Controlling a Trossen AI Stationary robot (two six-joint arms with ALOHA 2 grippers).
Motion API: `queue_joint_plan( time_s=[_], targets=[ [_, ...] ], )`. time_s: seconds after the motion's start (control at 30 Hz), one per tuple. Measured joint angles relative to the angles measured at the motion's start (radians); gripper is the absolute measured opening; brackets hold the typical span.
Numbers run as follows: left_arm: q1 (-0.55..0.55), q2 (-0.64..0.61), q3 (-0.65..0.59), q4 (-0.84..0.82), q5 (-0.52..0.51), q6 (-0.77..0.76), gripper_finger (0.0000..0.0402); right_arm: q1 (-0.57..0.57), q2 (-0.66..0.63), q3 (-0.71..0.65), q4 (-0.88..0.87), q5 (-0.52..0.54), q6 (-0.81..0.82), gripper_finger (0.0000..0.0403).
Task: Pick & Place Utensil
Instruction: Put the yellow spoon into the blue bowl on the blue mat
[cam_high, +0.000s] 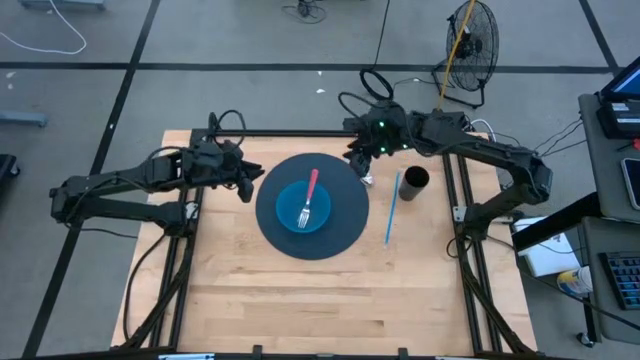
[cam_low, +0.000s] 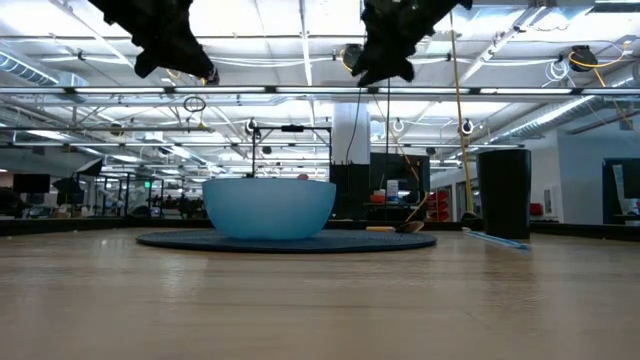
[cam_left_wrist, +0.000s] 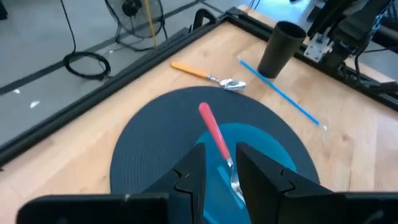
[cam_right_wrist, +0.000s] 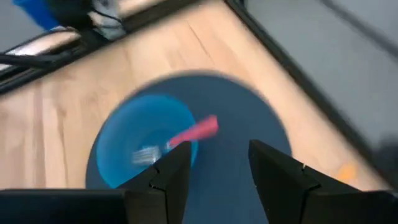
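Note:
A fork with a red handle (cam_high: 309, 195) lies in the blue bowl (cam_high: 290, 212), tines inside, its handle leaning on the far rim; the bowl stands on a round dark mat (cam_high: 345, 225). The fork also shows in the left wrist view (cam_left_wrist: 216, 138) and the right wrist view (cam_right_wrist: 186, 135). A spoon with an orange handle (cam_left_wrist: 205, 74) lies on the table just beyond the mat. My left gripper (cam_high: 246, 187) hovers nearly closed at the mat's left edge. My right gripper (cam_high: 358, 160) hovers open over the mat's far right edge.
A dark cup (cam_high: 414, 182) stands right of the mat, and a blue straw (cam_high: 391, 210) lies on the table between them. The wooden table's near half (cam_high: 320, 300) is bare. A fan (cam_high: 470, 40) stands on the floor beyond the far edge.

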Motion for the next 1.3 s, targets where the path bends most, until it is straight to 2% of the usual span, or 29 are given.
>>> queue_joint_plan(
  time_s=[0.07,0.13,0.23,0.33,0.47,0.6,0.73,0.9,1.13,1.3],
  targets=[
    [0.000,0.000,0.000,0.003,0.000,-0.001,0.0090,-0.008,0.004,0.002,0.086,-0.057,-0.091,0.0155],
    [0.000,0.000,0.000,-0.003,-0.001,-0.001,0.0090,-0.013,-0.002,0.002,0.154,-0.082,-0.105,0.0155],
    [0.000,-0.001,0.000,-0.012,-0.001,-0.001,0.0090,-0.038,-0.004,0.005,0.221,-0.024,-0.046,0.0154],
    [0.000,0.000,0.000,-0.012,-0.001,-0.001,0.0090,-0.104,0.021,0.041,0.086,0.084,-0.015,0.0147],
    [0.000,0.000,0.000,-0.011,-0.032,0.000,0.0090,-0.187,0.106,0.119,-0.175,0.051,0.022,0.0136],
    [0.000,0.000,0.000,-0.009,-0.088,-0.001,0.0090,-0.190,0.194,0.218,-0.339,0.050,-0.022,0.0134],
    [0.000,0.000,0.000,-0.001,-0.106,-0.003,0.0090,-0.183,0.277,0.304,-0.378,0.033,-0.055,0.0139],
    [0.000,0.000,0.000,0.013,-0.107,-0.008,0.0090,-0.214,0.368,0.436,-0.370,-0.124,-0.062,0.0141],
    [0.000,0.000,0.000,0.030,-0.107,-0.004,0.0090,-0.280,0.519,0.605,-0.410,-0.175,-0.013,0.0140],
    [0.000,0.000,0.000,0.029,-0.107,-0.004,0.0090,-0.314,0.588,0.640,-0.448,-0.213,-0.006,0.0139]
  ],
)
